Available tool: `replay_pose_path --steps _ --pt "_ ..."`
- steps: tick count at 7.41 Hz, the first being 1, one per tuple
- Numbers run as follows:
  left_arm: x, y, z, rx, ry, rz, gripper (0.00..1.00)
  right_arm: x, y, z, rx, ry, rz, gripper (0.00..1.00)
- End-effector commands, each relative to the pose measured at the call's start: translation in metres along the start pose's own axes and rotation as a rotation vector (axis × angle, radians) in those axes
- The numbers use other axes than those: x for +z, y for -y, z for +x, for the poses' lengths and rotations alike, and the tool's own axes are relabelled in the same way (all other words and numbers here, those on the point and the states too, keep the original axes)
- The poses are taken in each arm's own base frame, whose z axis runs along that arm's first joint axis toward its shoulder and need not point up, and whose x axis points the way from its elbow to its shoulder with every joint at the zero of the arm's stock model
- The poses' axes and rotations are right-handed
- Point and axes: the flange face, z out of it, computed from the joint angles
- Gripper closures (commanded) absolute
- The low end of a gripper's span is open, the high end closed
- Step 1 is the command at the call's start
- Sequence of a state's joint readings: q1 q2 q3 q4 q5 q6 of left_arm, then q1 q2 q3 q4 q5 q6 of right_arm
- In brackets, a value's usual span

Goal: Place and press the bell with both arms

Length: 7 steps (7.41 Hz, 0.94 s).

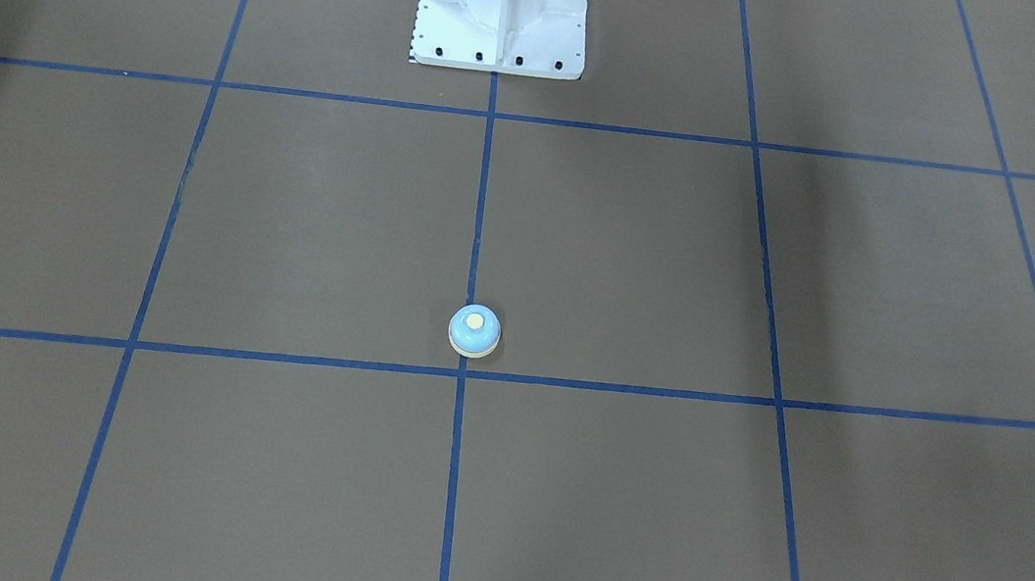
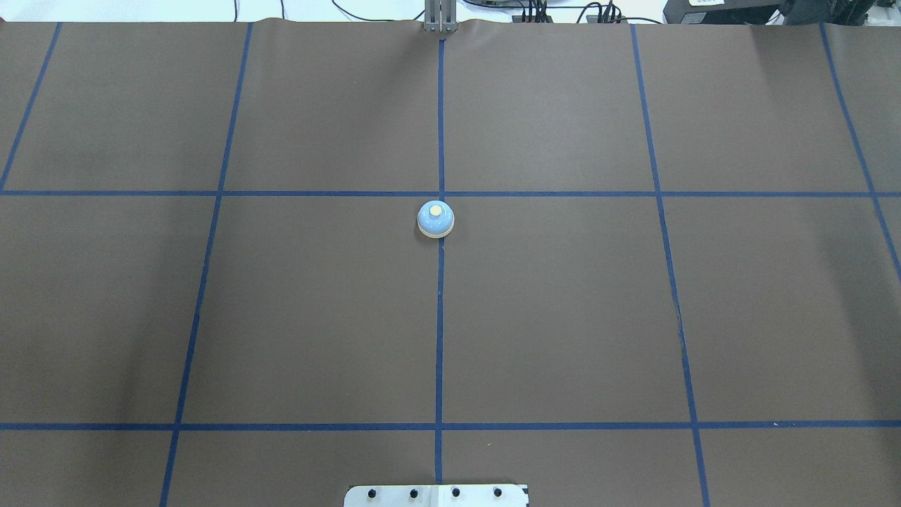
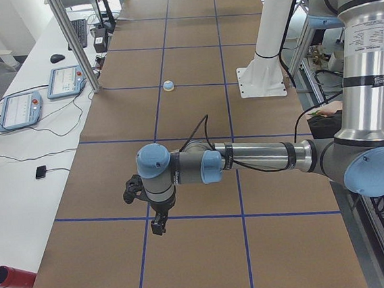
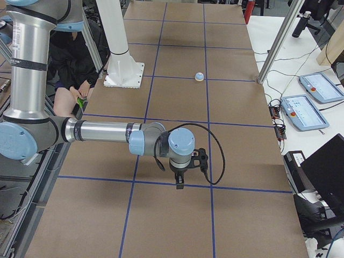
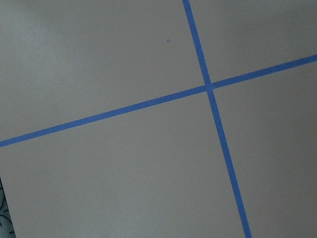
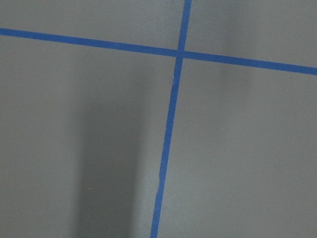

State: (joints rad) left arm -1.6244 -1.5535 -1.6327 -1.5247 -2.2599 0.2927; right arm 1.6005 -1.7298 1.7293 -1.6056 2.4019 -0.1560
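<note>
The light-blue bell with a cream button stands upright on the brown table, on the centre tape line just short of a crossing. It also shows in the front view, the left view and the right view. Nothing touches it. My left gripper shows only in the left view, pointing down over the table's left end, far from the bell. My right gripper shows only in the right view, over the right end. I cannot tell whether either is open or shut. Both wrist views show only bare table and tape.
The white bolted pedestal stands at the robot's edge of the table. Blue tape lines grid the brown cover. Teach pendants and cables lie on a side table beyond the far edge. A red cylinder lies there. A person sits behind the pedestal.
</note>
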Motion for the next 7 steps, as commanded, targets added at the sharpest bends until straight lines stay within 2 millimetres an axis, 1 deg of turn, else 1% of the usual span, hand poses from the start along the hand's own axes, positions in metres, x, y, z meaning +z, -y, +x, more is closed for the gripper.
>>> replay_pose_path --steps 1,2,3,4,5,6,7 --pt "0.003 -0.007 0.002 -0.013 -0.029 0.001 0.0 0.001 -0.005 0.005 0.016 0.031 0.006 0.0" --pt "0.002 -0.007 0.003 -0.019 -0.03 0.004 0.0 0.001 -0.005 0.004 0.016 0.043 0.009 0.0" --pt "0.001 -0.007 0.003 -0.019 -0.03 0.006 0.0 0.005 -0.007 0.008 0.037 0.041 0.001 0.0" --pt "0.003 -0.02 0.006 -0.024 -0.03 0.0 0.0 0.009 -0.008 0.013 0.044 0.036 -0.006 0.0" --pt "-0.002 -0.02 0.01 -0.018 -0.028 0.008 0.0 0.012 -0.009 0.016 0.049 0.034 -0.013 0.0" --pt "0.0 -0.021 0.009 -0.024 -0.029 0.005 0.0 0.013 -0.009 0.017 0.046 0.034 -0.014 0.0" --pt "0.0 -0.021 0.009 -0.041 -0.029 0.004 0.0 0.009 -0.002 0.013 0.041 0.034 -0.006 0.0"
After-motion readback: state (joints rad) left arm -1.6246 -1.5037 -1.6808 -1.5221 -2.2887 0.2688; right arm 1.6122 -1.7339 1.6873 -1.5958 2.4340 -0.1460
